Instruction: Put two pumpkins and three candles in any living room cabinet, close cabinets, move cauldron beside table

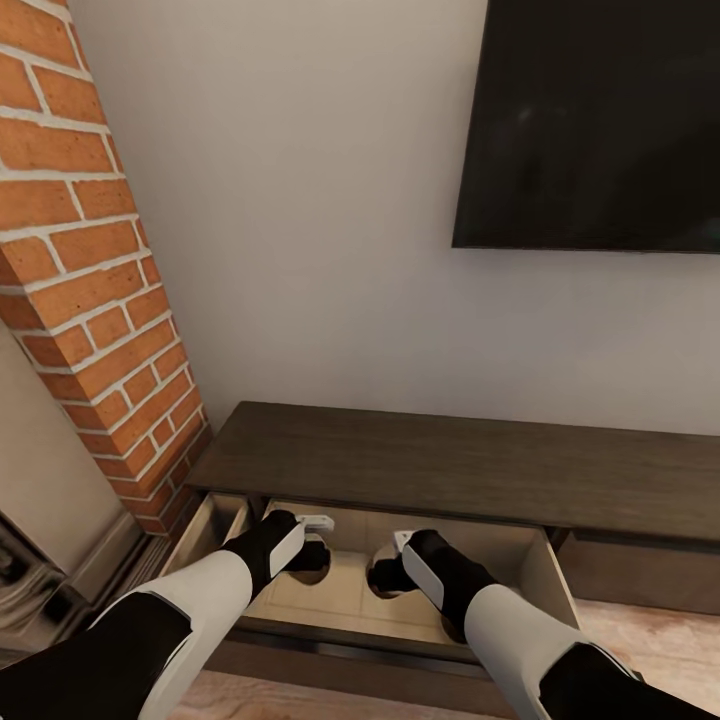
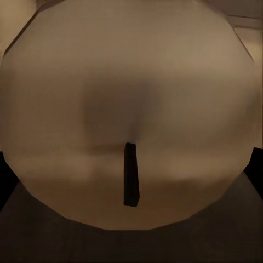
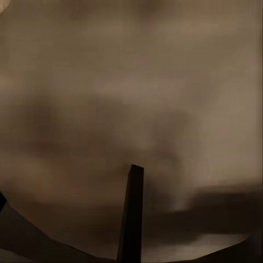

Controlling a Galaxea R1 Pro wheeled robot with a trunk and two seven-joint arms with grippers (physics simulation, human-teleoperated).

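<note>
Long low dark-brown wood cabinet (image 1: 450,465) under a wall TV (image 1: 600,120), red brick column (image 1: 90,300) at left. Its near drawer (image 1: 345,590) is pulled open, pale smooth wood inside. Left hand (image 1: 312,560) and right hand (image 1: 388,575) reach into it; grip can't be told. Left wrist view: rounded tan candle (image 2: 131,82) close up.

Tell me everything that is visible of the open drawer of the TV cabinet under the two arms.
The drawer is pulled out from the left end of the long, low, dark-brown cabinet. Its front is dark wood like the cabinet, and its walls and floor are pale wood. It stands open, level, just right of the brick column. Both arms reach down into it, the left tool and the right tool close together over its floor. Whether they hold anything cannot be told.
</note>
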